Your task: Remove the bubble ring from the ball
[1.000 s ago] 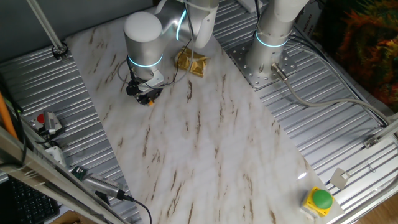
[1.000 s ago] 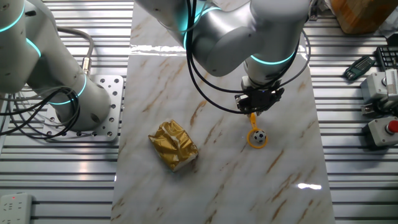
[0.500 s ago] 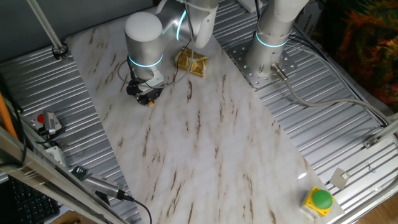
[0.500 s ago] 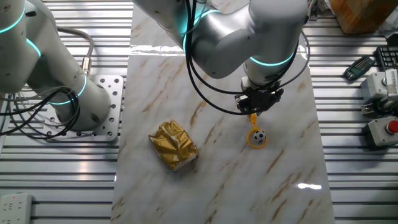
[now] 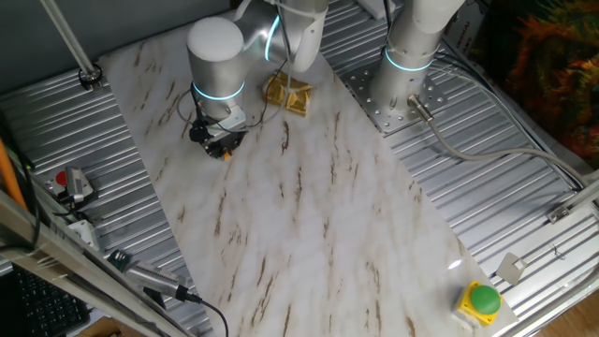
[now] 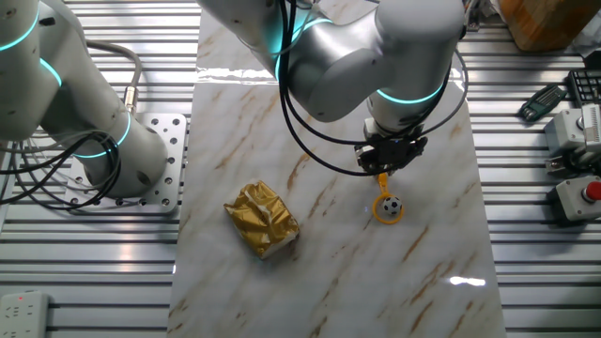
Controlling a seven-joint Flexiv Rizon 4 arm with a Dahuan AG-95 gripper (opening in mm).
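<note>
The bubble ring (image 6: pixel 384 210) is a yellow-orange hoop lying flat on the marble board, with its short handle (image 6: pixel 382 181) pointing toward the gripper. The tiny black-and-white ball (image 6: pixel 392 203) sits inside the hoop. My gripper (image 6: pixel 382 168) is low over the board at the far end of the handle, and its dark fingers look closed on the handle tip. In the one fixed view the gripper (image 5: pixel 218 143) hides the ball, and only an orange bit of the ring (image 5: pixel 226 154) shows below it.
A crumpled gold foil packet (image 6: pixel 262 219) lies on the marble board (image 6: pixel 310 272) left of the ring; it also shows in the one fixed view (image 5: pixel 287 94). A green button (image 5: pixel 484 299) sits at the board's near corner. Ribbed metal table surrounds the board, and a second arm's base (image 6: pixel 103 141) stands at the left.
</note>
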